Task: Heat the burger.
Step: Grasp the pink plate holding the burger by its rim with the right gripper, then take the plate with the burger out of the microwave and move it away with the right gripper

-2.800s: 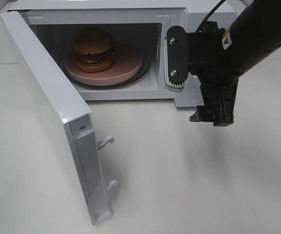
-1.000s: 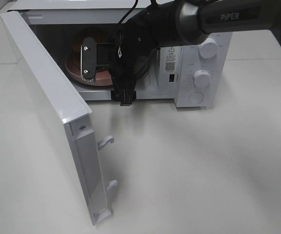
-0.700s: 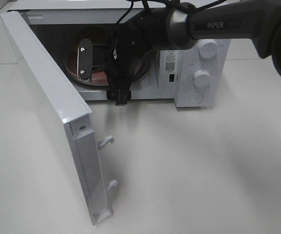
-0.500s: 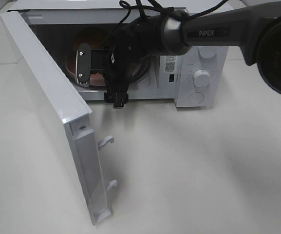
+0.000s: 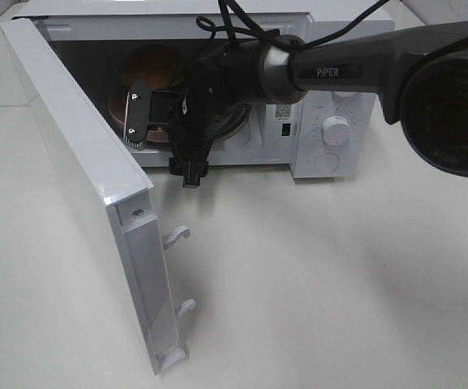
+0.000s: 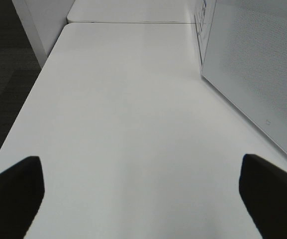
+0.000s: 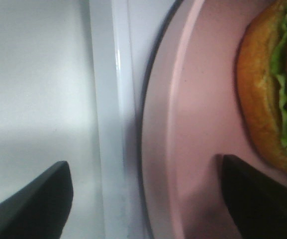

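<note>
The burger (image 5: pixel 154 66) stands on a pink plate (image 5: pixel 118 104) inside the open microwave (image 5: pixel 331 154), partly hidden by my right arm. My right gripper (image 5: pixel 139 113) reaches across the opening and sits at the front left of the cavity, over the plate's rim. In the right wrist view the gripper (image 7: pixel 143 209) is open and empty, with the plate (image 7: pixel 193 124) and the burger's side (image 7: pixel 270 89) just beyond it. My left gripper (image 6: pixel 141 191) is open and empty over bare table. It is out of the exterior view.
The microwave door (image 5: pixel 79 170) stands wide open to the left, with two latch hooks (image 5: pixel 177 235) on its edge. Its mesh face (image 6: pixel 252 74) is beside my left gripper. The control knobs (image 5: pixel 335 128) are to the right of the cavity.
My right arm has swung left from in front of the control panel across the opening. The gripper now sits at the cavity's front left and hides part of the burger and plate.
</note>
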You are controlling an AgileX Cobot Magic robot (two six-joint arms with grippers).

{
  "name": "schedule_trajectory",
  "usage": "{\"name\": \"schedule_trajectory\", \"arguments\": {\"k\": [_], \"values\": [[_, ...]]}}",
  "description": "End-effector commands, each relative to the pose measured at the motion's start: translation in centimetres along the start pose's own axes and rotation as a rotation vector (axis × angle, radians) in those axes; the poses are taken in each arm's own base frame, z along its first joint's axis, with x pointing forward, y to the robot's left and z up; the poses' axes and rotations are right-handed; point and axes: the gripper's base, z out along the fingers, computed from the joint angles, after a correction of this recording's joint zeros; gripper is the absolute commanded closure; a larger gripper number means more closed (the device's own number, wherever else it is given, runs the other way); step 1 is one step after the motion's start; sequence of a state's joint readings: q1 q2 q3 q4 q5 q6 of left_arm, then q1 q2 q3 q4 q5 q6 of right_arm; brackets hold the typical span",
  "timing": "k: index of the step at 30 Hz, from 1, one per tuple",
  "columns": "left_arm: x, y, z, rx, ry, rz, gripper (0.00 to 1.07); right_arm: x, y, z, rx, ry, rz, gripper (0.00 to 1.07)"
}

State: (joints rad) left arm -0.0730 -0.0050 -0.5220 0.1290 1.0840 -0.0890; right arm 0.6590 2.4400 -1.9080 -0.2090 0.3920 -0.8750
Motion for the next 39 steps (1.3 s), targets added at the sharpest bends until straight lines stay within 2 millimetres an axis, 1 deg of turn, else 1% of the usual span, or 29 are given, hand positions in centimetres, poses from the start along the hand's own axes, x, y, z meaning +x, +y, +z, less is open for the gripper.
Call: {"name": "schedule_trajectory", "arguments": {"k": [1,4,6,7,8,9,10,11,12,13,14,15,20,25,27,28,29,30,31,33,35,39], "values": [[0.0,0.0,-0.1,0.001,-0.029,-0.006,0.06,0.4,-0.1,0.2,-0.004,0.005,0.021,0.34],[0.0,0.0,-0.1,0.002,-0.03,-0.006,0.06,0.4,0.2,0.6,-0.019,0.001,0.04,0.35],[0.0,0.0,-0.1,0.002,-0.031,-0.006,0.06,0.5,0.4,0.8,-0.026,0.006,0.04,0.4],[0.0,0.0,-0.1,0.002,-0.031,-0.006,0.06,0.5,0.4,0.8,-0.026,0.006,0.04,0.4],[0.0,0.0,-0.1,0.002,-0.032,-0.006,0.06,0.5,0.4,0.8,-0.033,0.012,0.04,0.51],[0.0,0.0,-0.1,0.002,-0.032,-0.006,0.06,0.5,0.4,0.8,-0.033,0.012,0.04,0.51],[0.0,0.0,-0.1,0.002,-0.032,-0.006,0.06,0.6,0.5,0.8,-0.04,0.018,0.039,0.66],[0.0,0.0,-0.1,0.002,-0.032,-0.006,0.06,0.6,0.5,0.8,-0.044,0.021,0.039,0.74],[0.0,0.0,-0.1,0.002,-0.032,-0.006,0.06,0.6,0.5,0.8,-0.044,0.021,0.039,0.74],[0.0,0.0,-0.1,0.002,-0.032,-0.006,0.06,0.6,0.6,0.7,-0.055,0.025,0.045,0.91],[0.0,0.0,-0.1,0.002,-0.032,-0.006,0.06,0.6,0.6,0.7,-0.055,0.025,0.045,0.91],[0.0,0.0,-0.1,0.002,-0.032,-0.006,0.06,0.7,0.7,0.7,-0.069,0.029,0.056,1.07],[0.0,0.0,-0.1,0.002,-0.032,-0.006,0.06,0.6,0.8,0.6,-0.08,0.032,0.06,1.07],[0.0,0.0,-0.1,0.002,-0.032,-0.006,0.06,0.4,0.5,-0.1,-0.087,0.033,0.069,1.07],[0.0,0.0,-0.1,0.002,-0.032,-0.006,0.06,0.1,0.2,-0.8,-0.092,0.018,0.096,1.07],[0.0,0.0,-0.1,0.002,-0.032,-0.006,0.06,0.1,0.2,-0.8,-0.092,0.018,0.096,1.07],[0.0,0.0,-0.1,0.002,-0.032,-0.006,0.06,-0.1,0.1,-1.2,-0.1,0.014,0.099,1.07],[0.0,0.0,-0.1,0.002,-0.032,-0.006,0.06,-0.1,0.1,-1.2,-0.1,0.014,0.099,1.07],[0.0,0.0,-0.1,0.001,-0.032,-0.006,0.06,-0.6,0.1,-1.9,-0.109,0.012,0.088,1.07],[0.0,0.0,-0.1,0.001,-0.032,-0.006,0.06,-0.5,0.0,-2.2,-0.116,0.017,0.08,1.07],[0.0,0.0,-0.1,0.001,-0.032,-0.006,0.06,-0.6,0.1,-3.0,-0.154,0.028,0.051,1.07],[0.0,0.0,-0.1,0.001,-0.032,-0.006,0.06,-0.4,0.3,-3.6,-0.204,0.058,0.006,1.07]]}}
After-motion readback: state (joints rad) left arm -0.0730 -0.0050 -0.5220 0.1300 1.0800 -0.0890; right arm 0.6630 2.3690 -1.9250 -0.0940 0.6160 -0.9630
